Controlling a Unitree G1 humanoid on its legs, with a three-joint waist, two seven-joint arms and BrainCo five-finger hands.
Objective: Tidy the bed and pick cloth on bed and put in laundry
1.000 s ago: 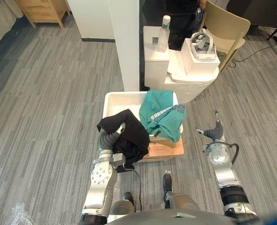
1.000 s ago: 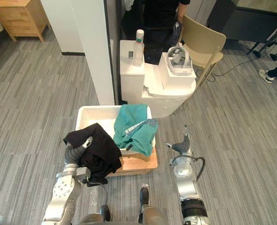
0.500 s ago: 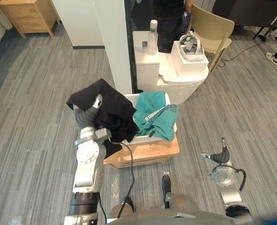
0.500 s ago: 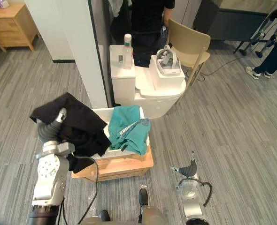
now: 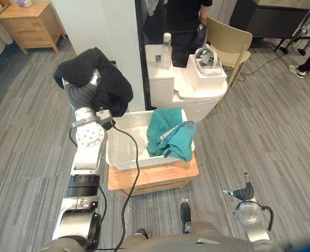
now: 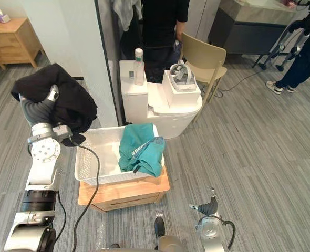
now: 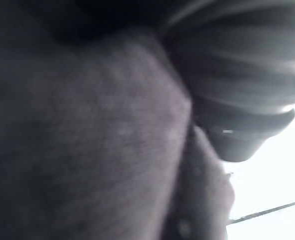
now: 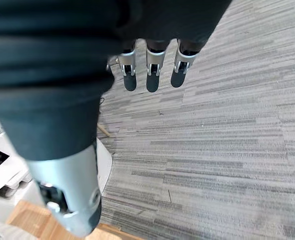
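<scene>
A black cloth [image 5: 100, 79] hangs from my raised left hand [image 5: 95, 79], held high beside the white pillar, above and left of the white laundry basket [image 5: 119, 157]. The cloth hides only the fingertips, and dark cloth [image 7: 87, 150] sits right against the left wrist camera. A teal cloth [image 5: 168, 134] lies in the basket and hangs over its right rim. My right hand [image 5: 243, 192] hangs low at the lower right, open, with straight fingers [image 8: 151, 75] over the floor, holding nothing.
The basket stands on a low wooden stand [image 5: 157, 179]. Behind it are a white pillar [image 5: 121, 37], a white unit [image 5: 189, 89] carrying a bottle [image 5: 166, 44] and a headset [image 5: 206, 58], a tan chair [image 5: 226, 39] and a standing person [image 5: 184, 18]. A wooden nightstand [image 5: 31, 23] sits far left.
My left arm has lifted the black cloth up and to the left, off the basket's front edge. The right hand has dropped lower. The camera has shifted too.
</scene>
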